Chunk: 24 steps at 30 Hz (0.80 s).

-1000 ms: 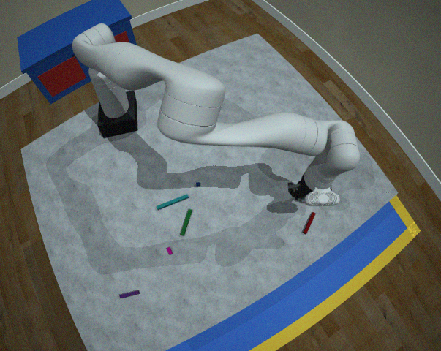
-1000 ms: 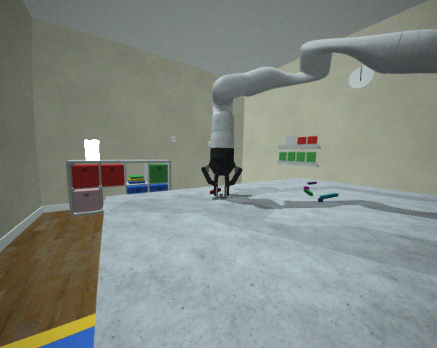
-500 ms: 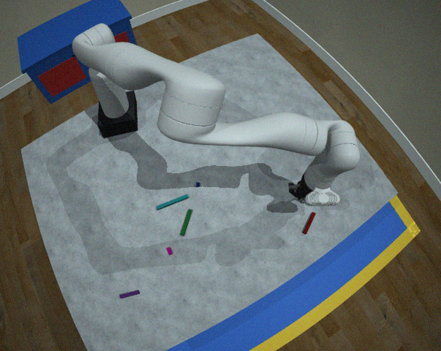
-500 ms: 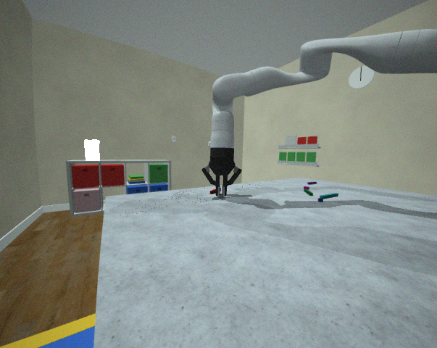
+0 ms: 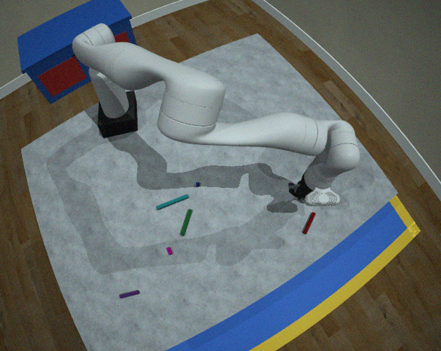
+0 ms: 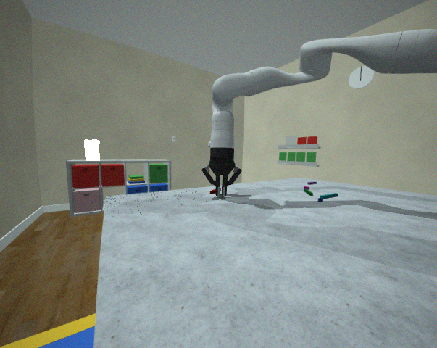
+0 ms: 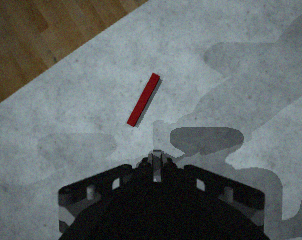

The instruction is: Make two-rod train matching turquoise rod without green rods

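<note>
A small grey rod [image 7: 156,169] is clamped in the pincer [image 7: 156,176], low over the worktop [image 5: 250,75], with the red rod [image 7: 143,99] at 11 o'clock as its likely train partner.

So the surface is a mottled grey tabletop above a wooden floor [image 5: 9,170], with a blue and yellow band [image 5: 326,272] running along one edge. The arm's black base [image 5: 132,126] sits near the middle of the back edge of it.

Lying flat on the tabletop: a turquoise rod [image 5: 172,202] with a green rod [image 5: 186,222] just beside it, not touching. A tiny blue rod [image 5: 198,184] sits a bit behind those, in shadow. A small magenta rod [image 5: 169,251] is closer to the front, and a purple rod [image 5: 129,293] is further out on its own. A red rod [image 5: 308,222] lies well apart, near the blue band.
</note>
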Available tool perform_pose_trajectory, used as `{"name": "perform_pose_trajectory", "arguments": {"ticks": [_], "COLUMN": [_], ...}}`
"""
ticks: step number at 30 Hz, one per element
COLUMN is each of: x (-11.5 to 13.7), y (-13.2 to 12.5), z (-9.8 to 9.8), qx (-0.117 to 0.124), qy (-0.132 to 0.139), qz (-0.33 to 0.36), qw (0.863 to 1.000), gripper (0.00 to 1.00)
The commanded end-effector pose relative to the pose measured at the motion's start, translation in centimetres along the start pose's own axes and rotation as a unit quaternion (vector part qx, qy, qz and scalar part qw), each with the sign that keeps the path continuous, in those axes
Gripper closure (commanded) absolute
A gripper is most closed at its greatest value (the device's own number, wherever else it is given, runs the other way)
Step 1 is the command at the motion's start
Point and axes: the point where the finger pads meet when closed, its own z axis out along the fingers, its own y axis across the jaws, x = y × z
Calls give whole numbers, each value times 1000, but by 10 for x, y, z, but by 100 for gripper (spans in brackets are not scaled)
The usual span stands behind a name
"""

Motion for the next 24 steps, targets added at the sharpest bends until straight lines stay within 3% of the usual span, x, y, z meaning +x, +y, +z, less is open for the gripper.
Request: {"name": "perform_pose_trajectory", "arguments": {"ticks": [1, 14, 18, 24], "x": [0, 0, 0, 0], "y": [0, 0, 0, 0], "z": [-1, -5, -24, -69], "qx": [0, 0, 0, 0], "qy": [0, 0, 0, 0], "qz": [0, 0, 0, 0], "qw": [1000, 1000, 1000, 1000], "gripper": [95, 95, 95, 95]}}
